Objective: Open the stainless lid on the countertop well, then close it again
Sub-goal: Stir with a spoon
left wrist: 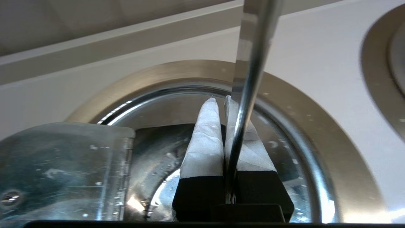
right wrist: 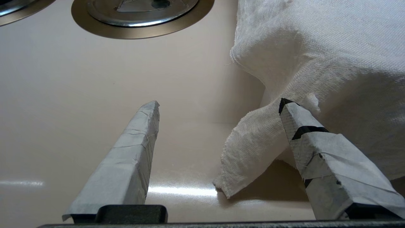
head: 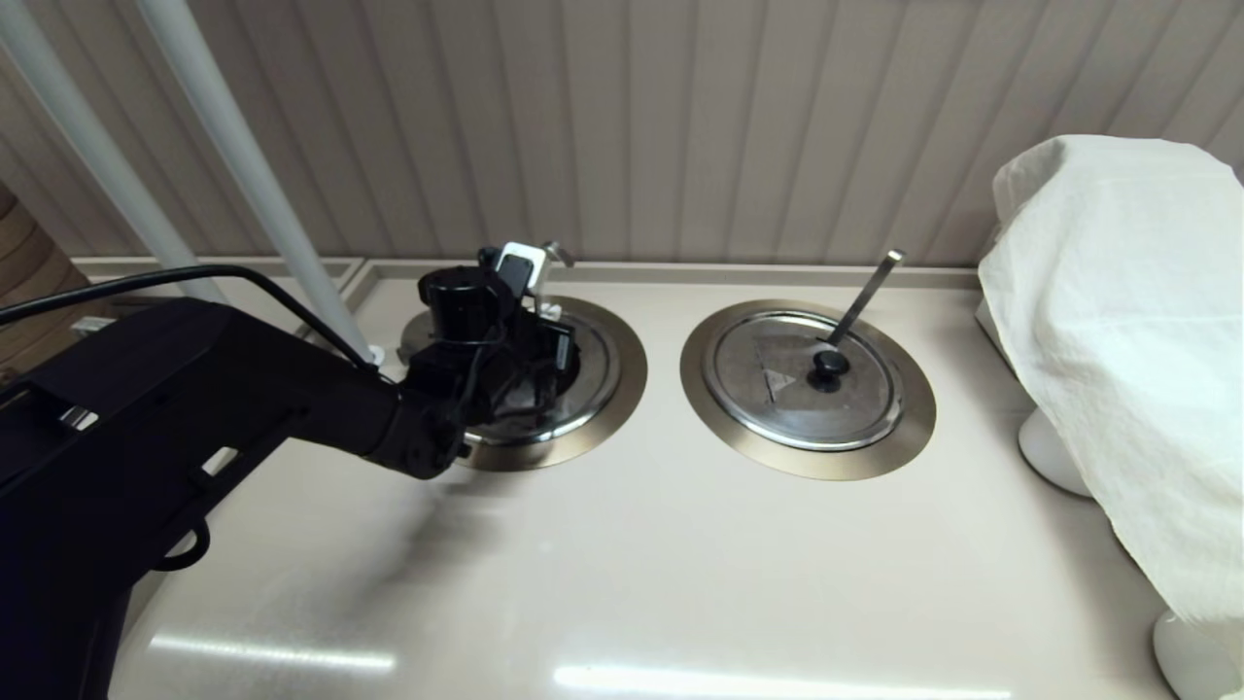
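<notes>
The stainless lid (head: 601,374) sits in the left countertop well, inside the wide bronze-grey ring (head: 627,403). My left gripper (head: 544,362) hovers over its middle and hides the knob. In the left wrist view the taped fingers are nearly shut, tips close together at the gripper's point (left wrist: 220,98), with a steel ladle handle held between them. The handle (left wrist: 250,79) rises above them. Beside them lies the lid's hinged section (left wrist: 63,167), a screw head showing on it, and a dark area behind the fingers. My right gripper (right wrist: 220,103) is open above bare countertop, out of the head view.
The twin lid (head: 777,394), with a black knob (head: 829,367) and its own ladle handle (head: 865,290), sits in the right ring. A white cloth (head: 1127,340) covers things at the far right, its corner (right wrist: 250,152) close to my right fingers. White poles (head: 233,146) stand back left.
</notes>
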{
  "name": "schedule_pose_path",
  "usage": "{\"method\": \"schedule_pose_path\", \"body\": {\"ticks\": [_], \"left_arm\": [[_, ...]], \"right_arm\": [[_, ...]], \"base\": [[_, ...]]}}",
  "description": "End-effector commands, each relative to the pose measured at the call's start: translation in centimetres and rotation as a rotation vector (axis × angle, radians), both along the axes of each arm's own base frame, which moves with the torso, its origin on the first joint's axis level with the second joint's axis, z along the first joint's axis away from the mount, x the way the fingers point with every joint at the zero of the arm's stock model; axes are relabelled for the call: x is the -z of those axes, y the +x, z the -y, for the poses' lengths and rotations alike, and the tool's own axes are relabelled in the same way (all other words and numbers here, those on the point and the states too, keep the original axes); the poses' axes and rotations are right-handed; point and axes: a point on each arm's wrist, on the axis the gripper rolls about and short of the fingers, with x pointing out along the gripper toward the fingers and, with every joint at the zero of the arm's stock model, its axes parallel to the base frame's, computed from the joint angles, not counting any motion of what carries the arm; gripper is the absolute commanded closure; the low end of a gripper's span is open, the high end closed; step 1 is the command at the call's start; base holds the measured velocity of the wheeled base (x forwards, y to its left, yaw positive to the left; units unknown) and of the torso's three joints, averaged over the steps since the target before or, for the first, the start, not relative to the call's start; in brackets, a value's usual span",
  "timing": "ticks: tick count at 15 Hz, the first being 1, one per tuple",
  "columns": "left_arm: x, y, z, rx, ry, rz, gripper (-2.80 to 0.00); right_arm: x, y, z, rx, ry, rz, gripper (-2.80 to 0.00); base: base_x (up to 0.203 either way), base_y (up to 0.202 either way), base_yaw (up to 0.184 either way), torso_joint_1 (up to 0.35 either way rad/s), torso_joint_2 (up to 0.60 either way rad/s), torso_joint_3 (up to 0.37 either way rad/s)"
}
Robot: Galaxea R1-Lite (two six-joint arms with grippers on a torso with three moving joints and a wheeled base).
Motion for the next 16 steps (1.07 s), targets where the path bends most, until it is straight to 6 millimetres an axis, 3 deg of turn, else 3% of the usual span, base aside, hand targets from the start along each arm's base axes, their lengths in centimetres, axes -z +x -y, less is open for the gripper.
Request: {"method": "schedule_pose_path", "body": {"ticks": [1,4,8,11,16], "left_arm": [[-1.3,-0.8,0.3,0.041,-0.042,-0.015,0.00],[-2.6,-0.2,0.6,0.072,-0.156,-0.033,0.00],[-2.0,2.5,0.9,-0.047,-0.192,0.012,0.00],[-1.0,3.6,-0.3,-0.125,-0.130,0.016,0.00],[-0.6,2.8,-1.1,-0.128,-0.069,-0.017,0.00]], "right_arm": [[0.0,0.0,0.0,0.000,0.000,0.000,-2.80],[0.0,0.0,0.0,0.000,0.000,0.000,-2.80],[0.0,0.0,0.0,0.000,0.000,0.000,-2.80],[0.0,0.0,0.0,0.000,0.000,0.001,-2.80],[0.0,0.0,0.0,0.000,-0.001,0.000,-2.80]], "base": [[0.000,0.000,0.000,0.000,0.00,0.000],[0.000,0.000,0.000,0.000,0.00,0.000],[0.000,0.000,0.000,0.000,0.00,0.000],[0.000,0.000,0.000,0.000,0.00,0.000],[0.000,0.000,0.000,0.000,0.00,0.000]]}}
